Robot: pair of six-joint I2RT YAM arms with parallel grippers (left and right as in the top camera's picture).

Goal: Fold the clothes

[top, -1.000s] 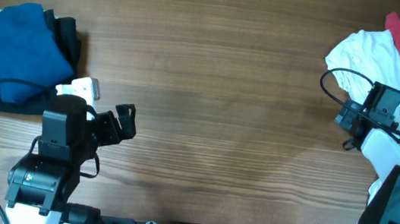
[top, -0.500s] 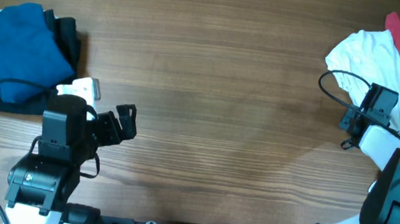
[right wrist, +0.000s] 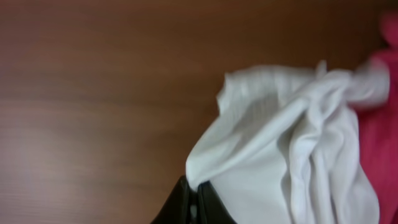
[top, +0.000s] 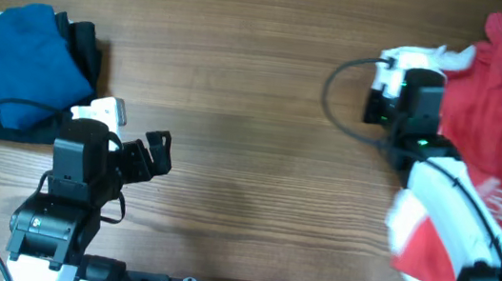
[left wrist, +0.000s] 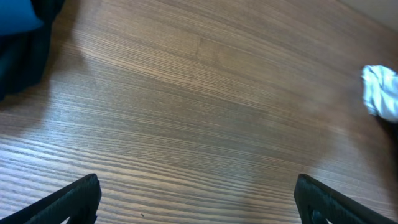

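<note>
Cloth of the bunched white cotton T-shirt [right wrist: 280, 143] is pinched in our right hand [right wrist: 194, 199] at the overhead frame's upper right, trailing rightward against the crumpled red garment [top: 498, 123], while our left hand [top: 156, 151] gapes wide, well apart at lower left.

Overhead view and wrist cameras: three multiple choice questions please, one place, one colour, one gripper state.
1. The blue garment lies: A in the middle; B at the left edge; C under the right arm.
2. What the right gripper holds is: A black; B blue; C white.
3. The left gripper is: A open, empty; B shut on cloth; C out of view.
1 B, far left in the overhead view. 2 C, white cloth leaves its shut fingers. 3 A, fingers apart, nothing between.
</note>
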